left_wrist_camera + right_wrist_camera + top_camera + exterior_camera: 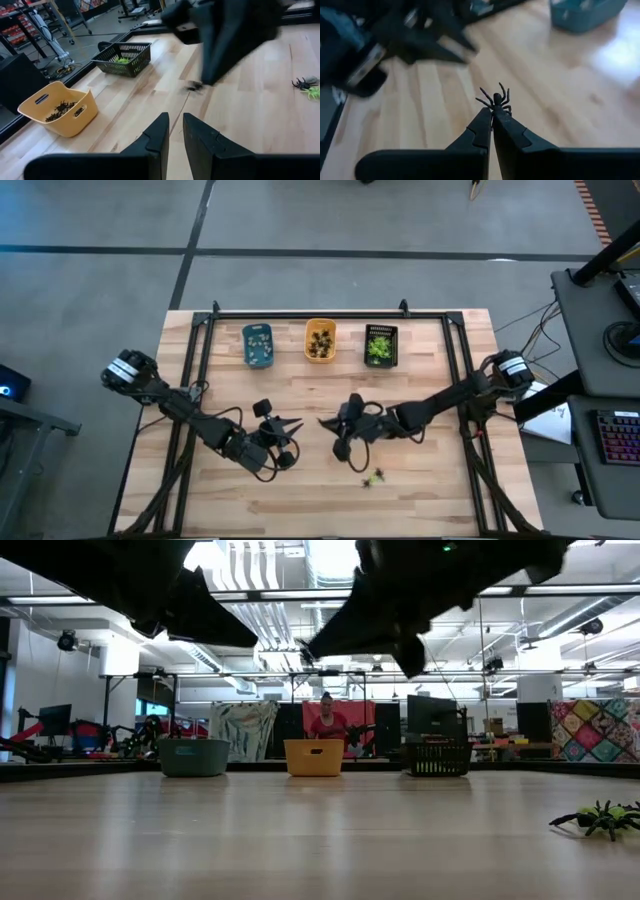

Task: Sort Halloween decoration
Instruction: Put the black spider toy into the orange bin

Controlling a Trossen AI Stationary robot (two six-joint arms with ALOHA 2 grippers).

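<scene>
Between the tips of the right gripper point(492, 117), above the middle of the pale wooden tabletop point(440, 480), sits a tiny black plastic spider figure point(496, 100), pinched by its rear while its thin legs splay free ahead of the fingers. That gripper is fully closed on it. The left gripper point(175, 127) hangs just beside, its fingers drawn narrow with only a slit between them and nothing in it.

The figure looks feather-light and springy: the legs should flex rather than snap, but they give little to squeeze, so the body is the safer place to hold; a grip on a leg alone could let it swivel or flick away. Smooth plastic this small may also cling to a finger on release.

Two more figures, one black point(302, 83) and one yellow-green point(314, 92), lie touching near the tabletop's front edge. Along the far side stand a blue rectangular tray point(257, 345), an orange tray point(320, 341) holding black figures, and a black mesh tray point(380, 345) holding green ones.
</scene>
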